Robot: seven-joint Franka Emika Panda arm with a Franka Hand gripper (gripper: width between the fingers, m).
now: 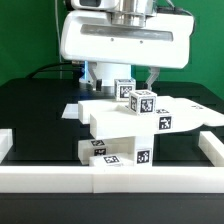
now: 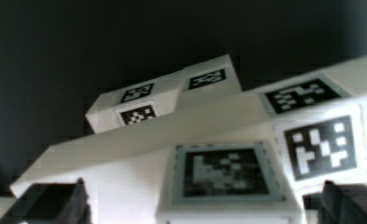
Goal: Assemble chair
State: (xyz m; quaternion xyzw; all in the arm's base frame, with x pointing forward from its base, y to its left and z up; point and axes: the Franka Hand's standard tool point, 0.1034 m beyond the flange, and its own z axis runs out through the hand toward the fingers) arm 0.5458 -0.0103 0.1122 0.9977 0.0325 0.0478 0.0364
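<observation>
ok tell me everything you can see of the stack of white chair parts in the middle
The stack of white chair parts looks like matte plastic: blocky slabs and bars piled at skewed angles, with a small cube near the top. Black-and-white square tags mark many faces. It sits on the black table, its lowest part against the white border rail. The gripper hangs open just above; contact cannot be told.

Stacked chair parts [image 1: 125, 125] fill table centre, tagged cubes on top. Gripper [image 1: 125, 82] hangs just above them, fingers [image 2: 47, 205] spread wide either side of tagged block [image 2: 224, 178]; little room straight down. White border rail [image 1: 110, 178] blocks near edge and both sides. Black table [image 1: 40, 110] open on exterior view's left; far right corner open too.
</observation>
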